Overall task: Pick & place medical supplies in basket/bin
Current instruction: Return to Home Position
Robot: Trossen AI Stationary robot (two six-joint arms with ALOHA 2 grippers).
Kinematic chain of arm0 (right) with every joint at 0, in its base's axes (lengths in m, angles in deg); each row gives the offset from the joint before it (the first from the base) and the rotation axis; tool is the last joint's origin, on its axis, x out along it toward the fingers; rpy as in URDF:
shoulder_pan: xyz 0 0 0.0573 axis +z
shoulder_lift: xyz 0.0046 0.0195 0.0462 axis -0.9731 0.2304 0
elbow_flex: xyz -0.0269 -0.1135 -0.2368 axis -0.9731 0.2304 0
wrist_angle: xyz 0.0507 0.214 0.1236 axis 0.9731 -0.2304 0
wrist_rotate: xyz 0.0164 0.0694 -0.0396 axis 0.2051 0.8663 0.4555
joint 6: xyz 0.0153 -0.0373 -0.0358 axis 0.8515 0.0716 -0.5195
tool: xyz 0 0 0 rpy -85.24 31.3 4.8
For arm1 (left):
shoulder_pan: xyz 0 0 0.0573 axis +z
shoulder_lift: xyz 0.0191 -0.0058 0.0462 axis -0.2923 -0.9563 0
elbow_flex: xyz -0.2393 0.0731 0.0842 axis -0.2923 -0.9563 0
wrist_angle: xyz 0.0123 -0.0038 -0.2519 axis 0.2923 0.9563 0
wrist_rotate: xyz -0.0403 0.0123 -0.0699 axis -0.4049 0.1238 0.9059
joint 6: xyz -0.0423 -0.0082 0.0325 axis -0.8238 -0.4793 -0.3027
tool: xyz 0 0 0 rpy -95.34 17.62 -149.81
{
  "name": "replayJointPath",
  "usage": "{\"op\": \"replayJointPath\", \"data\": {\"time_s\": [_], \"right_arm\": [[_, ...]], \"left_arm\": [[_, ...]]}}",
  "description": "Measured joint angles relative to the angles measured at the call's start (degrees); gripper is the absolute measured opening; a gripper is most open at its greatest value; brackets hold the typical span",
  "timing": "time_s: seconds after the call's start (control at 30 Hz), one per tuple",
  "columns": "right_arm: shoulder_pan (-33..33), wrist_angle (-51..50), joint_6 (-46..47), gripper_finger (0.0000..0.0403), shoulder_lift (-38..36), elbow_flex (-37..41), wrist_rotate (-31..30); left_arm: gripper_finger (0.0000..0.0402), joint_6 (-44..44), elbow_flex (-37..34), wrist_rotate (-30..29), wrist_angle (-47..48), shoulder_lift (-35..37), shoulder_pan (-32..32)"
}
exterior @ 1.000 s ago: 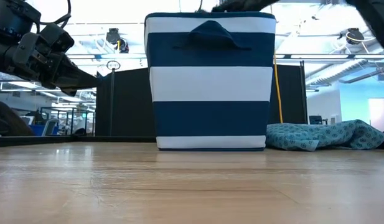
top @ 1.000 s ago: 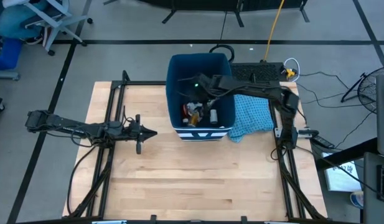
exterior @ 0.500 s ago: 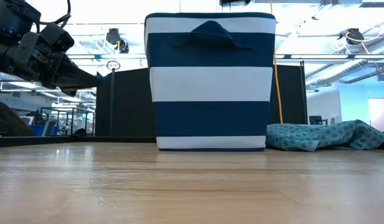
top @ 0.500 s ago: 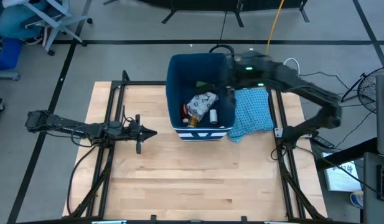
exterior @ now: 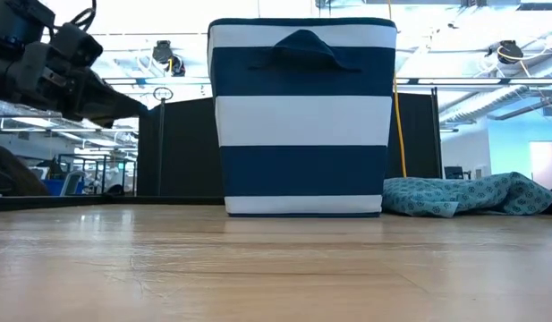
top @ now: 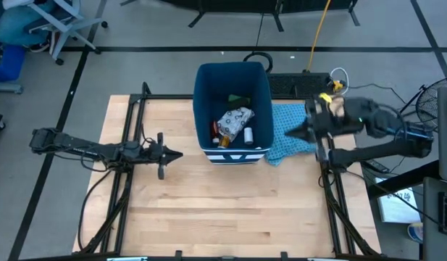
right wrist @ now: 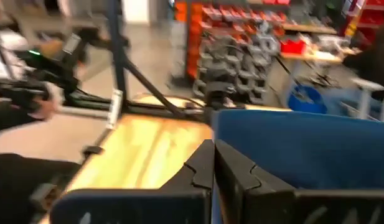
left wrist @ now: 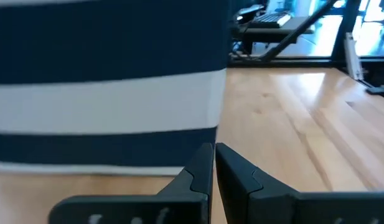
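Note:
The dark blue bin [top: 206, 109] with white stripes [exterior: 302, 121] stands at the table's far middle. Inside lie the medical supplies: a white patterned packet [top: 234, 119], a small white bottle [top: 248, 135], a green box [top: 239, 98] and a small orange bottle [top: 224, 142]. My right gripper [top: 287, 133] is shut and empty, to the right of the bin above the light blue cloth [top: 292, 125]. In its wrist view my right gripper [right wrist: 213, 151] points toward the bin's rim [right wrist: 304, 146]. My left gripper [top: 180, 154] waits shut, left of the bin [left wrist: 104, 81].
The light blue cloth [exterior: 468, 195] lies bunched against the bin's right side. Black frame rails [top: 129, 145] run along both table sides. A keyboard [top: 299, 84] and cables lie beyond the far edge. Bare wood [top: 230, 210] fills the near half.
My right gripper has risen out of the bin and swung toward the table's right edge, over the cloth, and has shut. The white patterned packet now lies inside the bin among the other supplies.

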State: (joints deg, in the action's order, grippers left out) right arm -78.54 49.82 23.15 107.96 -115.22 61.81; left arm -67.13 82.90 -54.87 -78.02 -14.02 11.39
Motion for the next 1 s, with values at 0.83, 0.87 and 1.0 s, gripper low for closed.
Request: {"op": "replayJointPath", "data": {"time_s": [0.83, 0.87, 1.0], "right_arm": [[3.7, 35.3, 0.5, 0.0, -31.8, 52.8, -3.2], [3.5, 35.3, 0.2, 0.0, -33.5, 53.7, -3.1], [3.0, 35.8, -0.7, 0.0, -41.1, 56.7, -3.0]], "left_arm": [[0.0002, 14.9, 0.0, 0.0, -6.5, 4.2, -3.8], [0.0002, 14.9, 0.0, 0.0, -5.7, 4.9, -3.7], [0.0002, 15.7, 0.0, 1.0, -5.9, 7.0, -3.7]]}}
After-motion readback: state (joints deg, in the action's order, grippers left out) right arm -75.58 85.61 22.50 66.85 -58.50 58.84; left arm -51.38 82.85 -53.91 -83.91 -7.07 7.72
